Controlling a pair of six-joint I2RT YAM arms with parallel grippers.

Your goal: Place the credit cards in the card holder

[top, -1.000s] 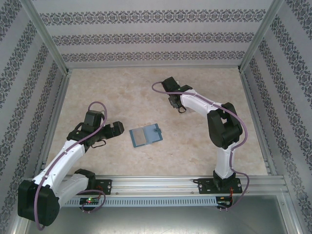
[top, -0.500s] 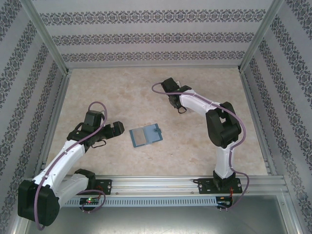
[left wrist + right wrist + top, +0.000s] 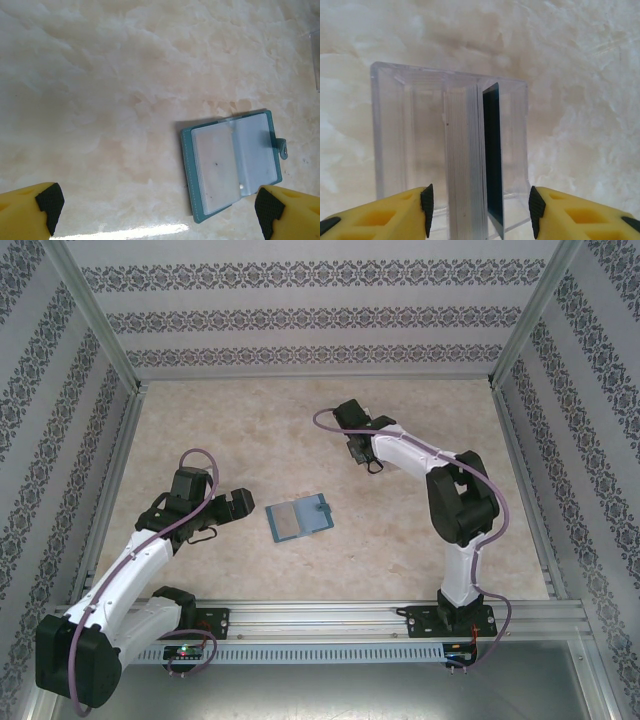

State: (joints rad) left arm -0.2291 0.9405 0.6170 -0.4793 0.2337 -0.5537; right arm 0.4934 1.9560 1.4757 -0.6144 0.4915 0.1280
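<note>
While the card holder (image 3: 300, 517) lies opened flat on the desk (image 3: 240, 420), somewhat near of the middle, the left tool (image 3: 236, 504) is held just to the left of it without touching it. The jaws of this tool are spread to their full width and nothing is held between them. The clear inner pockets of the card holder are turned upward, and its small clasp tab is seen at its right edge.

The right tool (image 3: 481, 210) is placed farther back and to the right, well apart from the card holder. It is pointed at a clear stand (image 3: 395, 125), in which the credit cards (image 3: 465, 165) are kept upright on their edges: a pale stack, with one dark card directly beside it. The jaws of the right tool are parted about halfway, one on each side of the cards. A gap is seen between each jaw and the cards, so nothing is gripped by it.
</note>
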